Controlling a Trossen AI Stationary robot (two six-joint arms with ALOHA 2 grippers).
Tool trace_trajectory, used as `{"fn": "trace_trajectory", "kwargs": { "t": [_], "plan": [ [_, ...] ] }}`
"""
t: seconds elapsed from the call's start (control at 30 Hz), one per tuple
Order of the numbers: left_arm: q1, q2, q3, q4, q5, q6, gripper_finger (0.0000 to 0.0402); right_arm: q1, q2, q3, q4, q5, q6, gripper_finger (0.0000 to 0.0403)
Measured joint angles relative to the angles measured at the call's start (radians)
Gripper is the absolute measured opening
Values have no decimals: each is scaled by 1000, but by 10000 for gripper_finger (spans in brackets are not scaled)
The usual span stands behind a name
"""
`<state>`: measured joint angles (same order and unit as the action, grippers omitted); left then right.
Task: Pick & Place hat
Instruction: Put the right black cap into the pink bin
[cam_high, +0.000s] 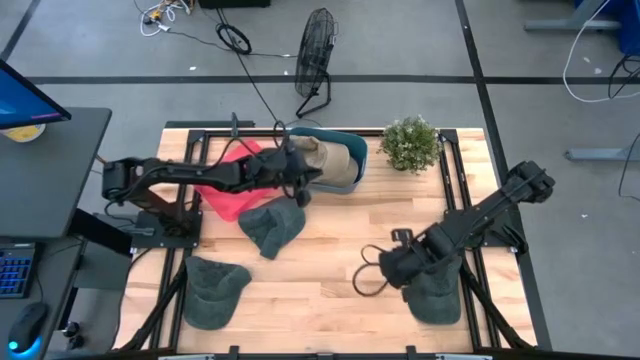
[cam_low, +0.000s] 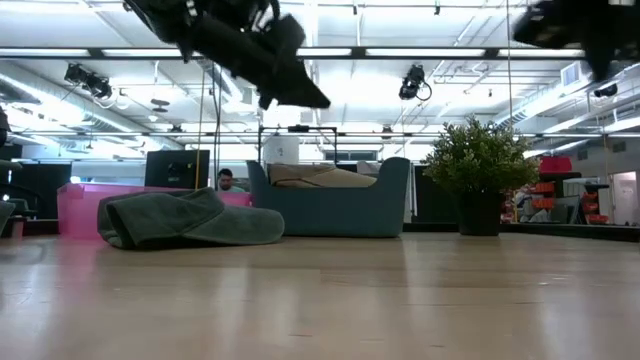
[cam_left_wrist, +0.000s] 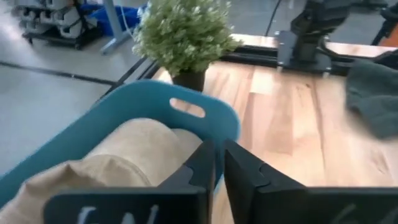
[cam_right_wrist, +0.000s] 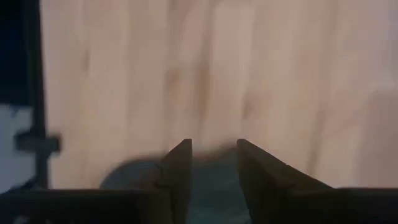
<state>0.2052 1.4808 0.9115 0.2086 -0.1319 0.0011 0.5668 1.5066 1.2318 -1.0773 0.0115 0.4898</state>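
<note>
A beige hat (cam_high: 318, 156) lies inside the teal basket (cam_high: 345, 172) at the far side of the table, also seen in the low view as beige hat (cam_low: 320, 175) and in the left wrist view as beige hat (cam_left_wrist: 118, 158). My left gripper (cam_high: 305, 172) hovers above the basket (cam_left_wrist: 180, 109), shut and empty, high over it in the low view (cam_low: 298, 95). Three dark green hats rest flat on the wood: one mid-table (cam_high: 272, 228), one near-left (cam_high: 215, 290), one near-right (cam_high: 437, 295). My right gripper (cam_high: 392, 268) hangs open above the near-right hat (cam_right_wrist: 211, 180).
A potted plant (cam_high: 410, 143) stands just right of the basket. A pink bin (cam_high: 235, 190) sits left of it, under the left arm. A black cable loop (cam_high: 368, 275) lies beside the right gripper. Bare wood (cam_high: 350, 225) stretches across the table's middle.
</note>
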Motion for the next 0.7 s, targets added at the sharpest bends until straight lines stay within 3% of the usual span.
{"fn": "trace_trajectory", "kwargs": {
  "t": [0.37,0.57,0.7],
  "plan": [
    [-148,-131,1,-185,-2,11,109,152,0,-30,-15,-78,207,127],
    [-266,-189,1,-254,-2,11,116,233,1,-31,9,-85,344,127],
    [-352,-227,1,-264,-1,12,111,278,0,-72,124,-85,424,127]
  ]
}}
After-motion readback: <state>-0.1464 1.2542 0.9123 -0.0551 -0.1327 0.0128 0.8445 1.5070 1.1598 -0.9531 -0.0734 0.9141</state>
